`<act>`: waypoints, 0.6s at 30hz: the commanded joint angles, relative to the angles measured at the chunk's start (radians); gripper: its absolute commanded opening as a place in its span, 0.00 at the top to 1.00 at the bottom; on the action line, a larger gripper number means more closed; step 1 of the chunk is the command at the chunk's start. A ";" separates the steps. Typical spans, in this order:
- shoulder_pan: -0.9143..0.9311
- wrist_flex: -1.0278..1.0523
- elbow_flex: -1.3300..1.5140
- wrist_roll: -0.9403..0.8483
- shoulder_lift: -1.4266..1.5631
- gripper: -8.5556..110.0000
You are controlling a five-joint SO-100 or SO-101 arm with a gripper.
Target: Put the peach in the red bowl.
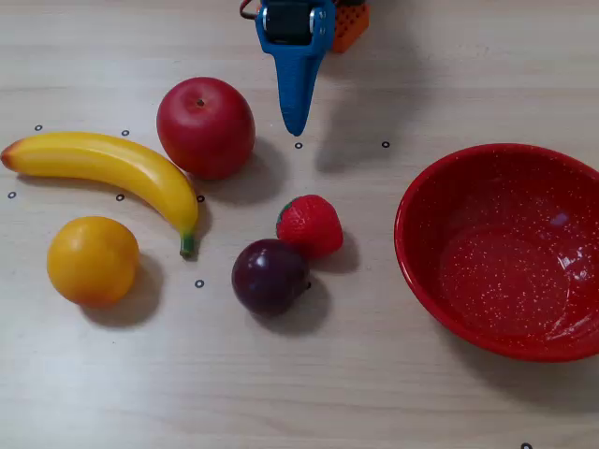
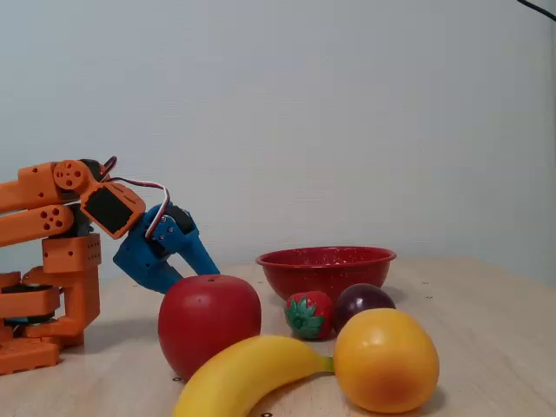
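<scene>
The peach is a smooth yellow-orange ball at the lower left of the overhead view, below the banana; in the fixed view it sits at the front right. The red bowl with white speckles stands empty at the right; in the fixed view it is at the back. My blue gripper points down from the top edge, to the right of the red apple, with its jaws apart and nothing held. It also shows in the fixed view, just above the table, far from the peach.
A red apple, a yellow banana, a strawberry and a dark purple plum lie between the gripper, the peach and the bowl. The orange arm base stands at the left of the fixed view.
</scene>
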 commanded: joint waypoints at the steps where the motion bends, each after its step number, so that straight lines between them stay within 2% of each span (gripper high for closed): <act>1: -0.031 -0.006 -0.087 0.044 -0.104 0.93; 11: -0.032 -0.006 -0.144 0.051 -0.170 0.93; 18: -0.081 0.080 -0.552 0.117 -0.535 0.93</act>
